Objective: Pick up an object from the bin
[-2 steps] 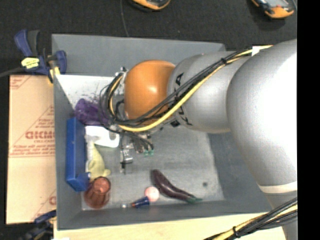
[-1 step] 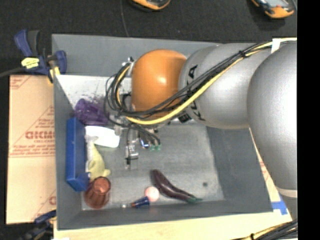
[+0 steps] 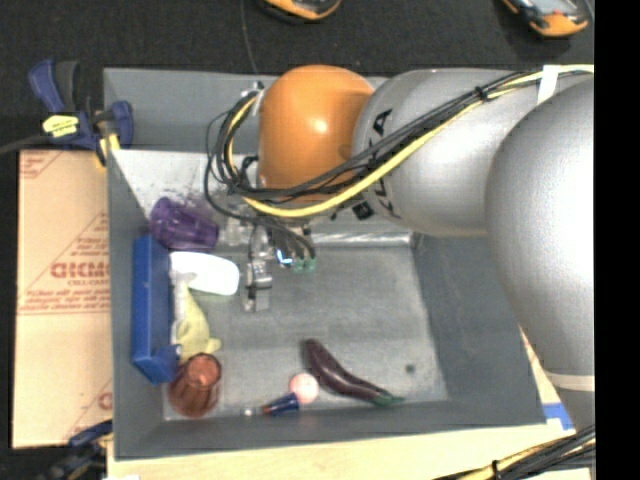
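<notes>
Hovering with the tool (image 3: 258, 290) beside the white object (image 3: 206, 273), open or closed impossible to tell; next, likely shifting over it and closing.

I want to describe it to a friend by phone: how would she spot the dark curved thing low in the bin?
Find the grey metal bin and look along its lower wall. Just right of the small pink ball lies a toy aubergine. It alone is dark purple, long and curved, with a green tip.
</notes>
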`<act>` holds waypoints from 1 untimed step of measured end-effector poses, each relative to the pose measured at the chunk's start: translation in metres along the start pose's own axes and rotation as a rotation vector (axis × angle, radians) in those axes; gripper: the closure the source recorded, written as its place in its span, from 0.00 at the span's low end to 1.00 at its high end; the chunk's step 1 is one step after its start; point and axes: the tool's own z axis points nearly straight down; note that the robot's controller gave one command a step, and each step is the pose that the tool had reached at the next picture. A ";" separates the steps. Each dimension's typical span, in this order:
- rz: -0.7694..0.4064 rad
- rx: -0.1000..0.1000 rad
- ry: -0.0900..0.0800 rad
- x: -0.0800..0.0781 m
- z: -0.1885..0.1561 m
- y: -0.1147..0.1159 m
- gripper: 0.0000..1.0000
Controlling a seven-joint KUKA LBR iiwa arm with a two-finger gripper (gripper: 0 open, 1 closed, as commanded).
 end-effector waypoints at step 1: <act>0.056 -0.002 -0.003 -0.012 0.009 0.024 0.00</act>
